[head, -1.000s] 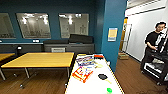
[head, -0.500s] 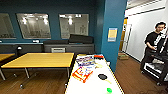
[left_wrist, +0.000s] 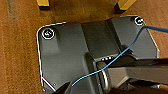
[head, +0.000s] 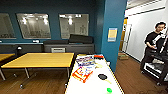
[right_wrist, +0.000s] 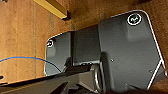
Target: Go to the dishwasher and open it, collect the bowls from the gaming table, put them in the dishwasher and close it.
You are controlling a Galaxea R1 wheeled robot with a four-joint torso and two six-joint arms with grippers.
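The gaming table (head: 96,83), long with a smooth white top, stretches away from me at the bottom middle of the head view. On it lie colourful flat boxes (head: 82,73), a red item (head: 98,56), a black round paddle (head: 102,76) and a small green object (head: 109,90). I cannot make out any bowls among them. The dishwasher is out of view. Both wrist views look down past the robot's dark plate onto brown wooden floor, with a yellow table leg (left_wrist: 43,3) near the left arm and a yellow bar (right_wrist: 52,7) near the right arm.
A yellow-topped table (head: 42,60) stands to the left of the gaming table. A blue pillar (head: 113,32) rises just right of it. Farther right, a person (head: 153,46) stands behind a black cart (head: 156,67). A dark counter (head: 68,46) runs along the far wall under windows.
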